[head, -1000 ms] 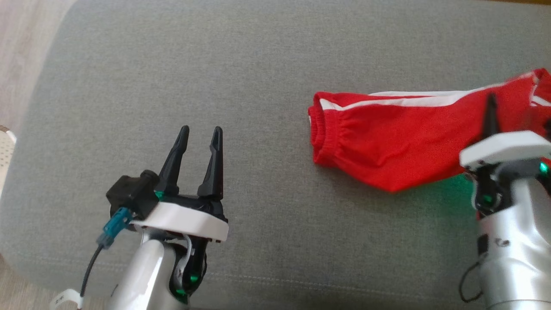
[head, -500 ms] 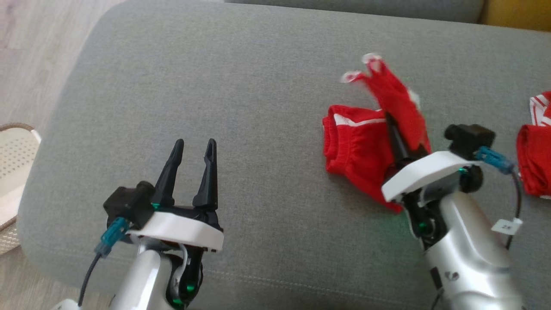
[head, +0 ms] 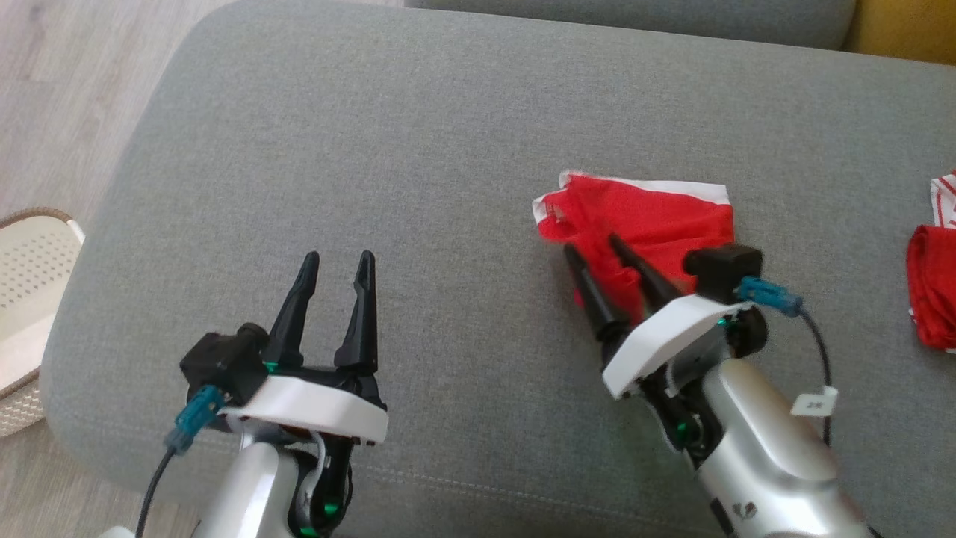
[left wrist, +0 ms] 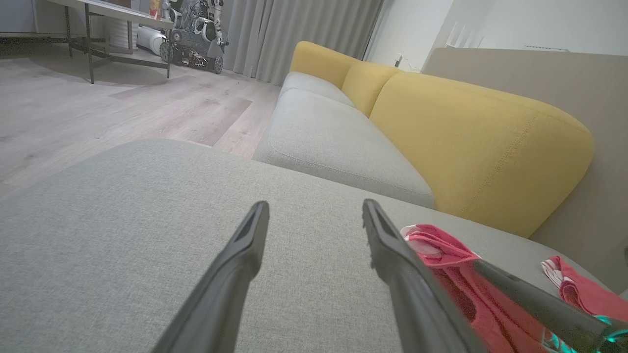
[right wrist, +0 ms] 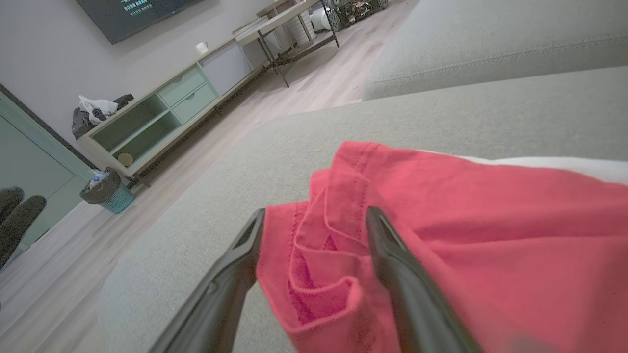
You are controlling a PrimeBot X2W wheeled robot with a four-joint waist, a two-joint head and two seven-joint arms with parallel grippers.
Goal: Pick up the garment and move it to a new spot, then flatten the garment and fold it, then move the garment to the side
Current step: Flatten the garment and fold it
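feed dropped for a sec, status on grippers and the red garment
Left gripper open, over bare cushion. Right gripper open, fingers astride red garment, no grip. Garment folded over, lying on cushion. Second red cloth apart, far right.

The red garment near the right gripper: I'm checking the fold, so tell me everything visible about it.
The red garment, soft thin cloth with a white edge stripe and stitched hems, lies folded into a rumpled, roughly rectangular pile on the grey sofa cushion. The open right gripper straddles its near-left corner without clamping it.

light: soft, even daylight | shadows: faint | blur: slight | wrist views: wide-angle bending at edges
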